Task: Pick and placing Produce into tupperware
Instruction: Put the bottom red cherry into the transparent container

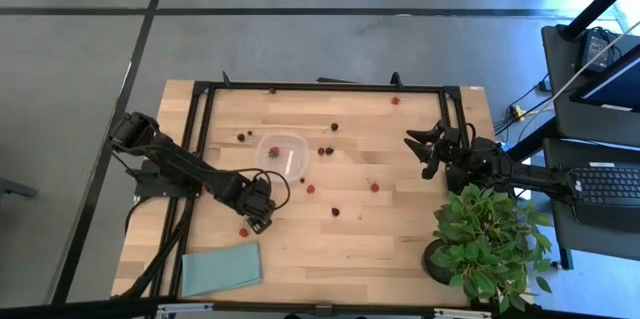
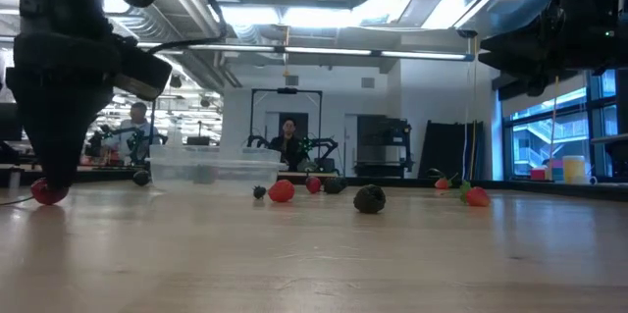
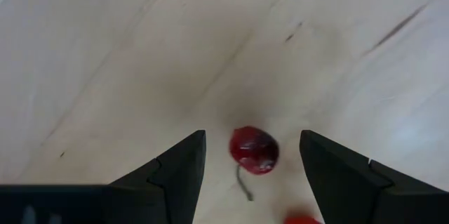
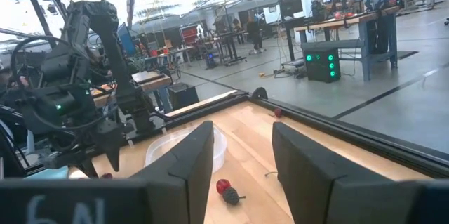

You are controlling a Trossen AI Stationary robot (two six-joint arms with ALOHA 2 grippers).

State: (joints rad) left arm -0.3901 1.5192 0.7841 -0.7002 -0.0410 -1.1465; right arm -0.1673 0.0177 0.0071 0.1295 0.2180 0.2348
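Observation:
My left gripper (image 1: 258, 211) is near the table's near-left part, pointing down, open. In the left wrist view its fingers stand on either side of a dark red cherry-like piece (image 3: 254, 149) with a thin stem, without touching it. A second red piece (image 3: 302, 219) lies just beside it, seen on the wood as the red piece (image 1: 243, 231). The clear tupperware (image 1: 283, 153) rests on its base at mid-table, with a red piece (image 1: 272, 150) showing within its outline. More produce (image 1: 375, 187) is scattered around it. My right gripper (image 1: 430, 149) waits open above the table's right part.
A teal cloth (image 1: 220, 267) lies at the near-left corner. A leafy potted plant (image 1: 490, 239) stands at the near-right corner. A black frame (image 1: 320, 87) runs along the table's far and side edges. Bare wood lies between the tupperware and the near edge.

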